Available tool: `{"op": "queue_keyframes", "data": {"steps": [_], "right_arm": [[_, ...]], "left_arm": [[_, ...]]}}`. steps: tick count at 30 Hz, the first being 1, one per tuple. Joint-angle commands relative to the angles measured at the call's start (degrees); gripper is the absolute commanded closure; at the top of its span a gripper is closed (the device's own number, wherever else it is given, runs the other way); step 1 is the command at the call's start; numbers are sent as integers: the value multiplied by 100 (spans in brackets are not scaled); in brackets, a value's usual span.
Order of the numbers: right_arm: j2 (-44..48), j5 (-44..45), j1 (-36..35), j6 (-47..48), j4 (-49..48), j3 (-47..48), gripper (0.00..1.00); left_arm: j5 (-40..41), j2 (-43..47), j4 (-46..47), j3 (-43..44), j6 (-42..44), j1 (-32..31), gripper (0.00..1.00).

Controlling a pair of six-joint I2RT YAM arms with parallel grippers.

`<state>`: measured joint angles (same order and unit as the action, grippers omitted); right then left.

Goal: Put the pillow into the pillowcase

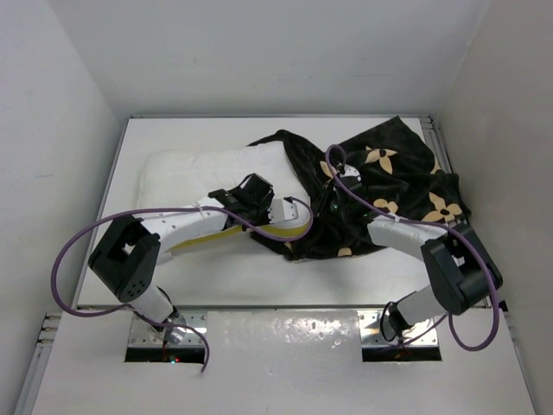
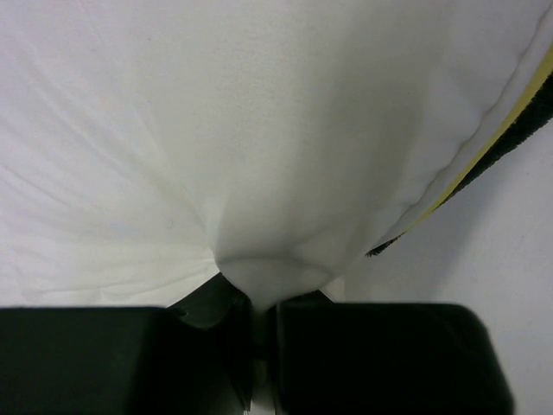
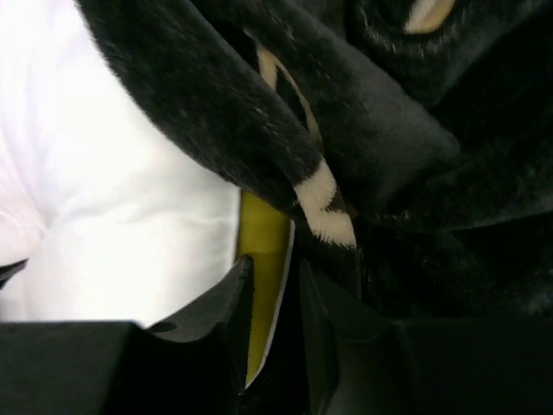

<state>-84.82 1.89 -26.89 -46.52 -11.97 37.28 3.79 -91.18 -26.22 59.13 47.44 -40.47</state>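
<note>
Checking top view first: find pillow (image 1: 194, 173) lying far left on table (image 1: 216, 278), right end tucked under mouth of pillowcase (image 1: 393, 186) heaped far right. Note left gripper (image 1: 281, 207) at pillow's near edge and right gripper (image 1: 321, 207) at case mouth, near each other. Moving to left wrist view: see left jaws pinched tight on a small fold of white pillow cover, with yellow band (image 2: 510, 117) and a black strip of case at right. Moving to right wrist view: see right jaws parted at yellow band, black hem draped just above; cannot tell whether hem is between them too. Judge risks: could lose thin pinch under a hard push; could bunch case or drag pillow out if hem is free.
</note>
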Motion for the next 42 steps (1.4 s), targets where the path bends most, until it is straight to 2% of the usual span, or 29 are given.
{"op": "queue_keyframes", "data": {"steps": [1,2,3,4,6,10,14,15,16,19,20,21,27,31,35,40,42], "right_arm": [[-140,-5,-44,-181,-104,9,71],[-236,83,-35,-190,-148,8,67],[-307,127,-44,-173,-96,42,58],[-377,188,-53,-156,26,182,53],[-588,477,-61,-94,492,341,48],[-817,909,-114,20,879,622,50],[-1334,954,-237,161,1179,1018,34],[-1405,919,-255,170,1170,1071,34],[-1476,892,-281,152,1153,1080,35],[-1573,935,-316,56,1091,1089,66],[-1547,962,-316,64,1082,1080,92],[-1416,1023,-308,82,1082,1036,100],[-353,1112,-360,863,837,545,100],[963,349,-483,1741,276,9,100],[1694,-504,-527,2234,194,-308,100],[1837,-1461,-659,2745,580,-256,100],[1811,-1507,-659,2675,582,-238,100]], "left_arm": [[-80,276,29,-42,-138,4,100],[-89,267,46,-42,-130,4,100],[-98,267,29,-51,-147,4,100],[-89,267,29,-42,-139,13,100],[-89,276,20,-60,-130,4,100],[-98,276,-24,-51,-121,4,100],[-142,241,-24,2,-156,4,100],[-151,241,-24,10,-165,-5,100],[-151,232,-24,10,-165,4,100],[-168,232,-41,19,-156,4,100],[-168,232,-41,19,-147,-5,100],[-177,232,-50,28,-147,4,100],[-142,249,-138,54,-182,21,100],[-142,311,-401,168,-86,118,100],[-124,346,-463,195,107,162,100],[-221,75,-481,519,-42,171,100],[-247,4,-490,651,-121,162,100]]}}
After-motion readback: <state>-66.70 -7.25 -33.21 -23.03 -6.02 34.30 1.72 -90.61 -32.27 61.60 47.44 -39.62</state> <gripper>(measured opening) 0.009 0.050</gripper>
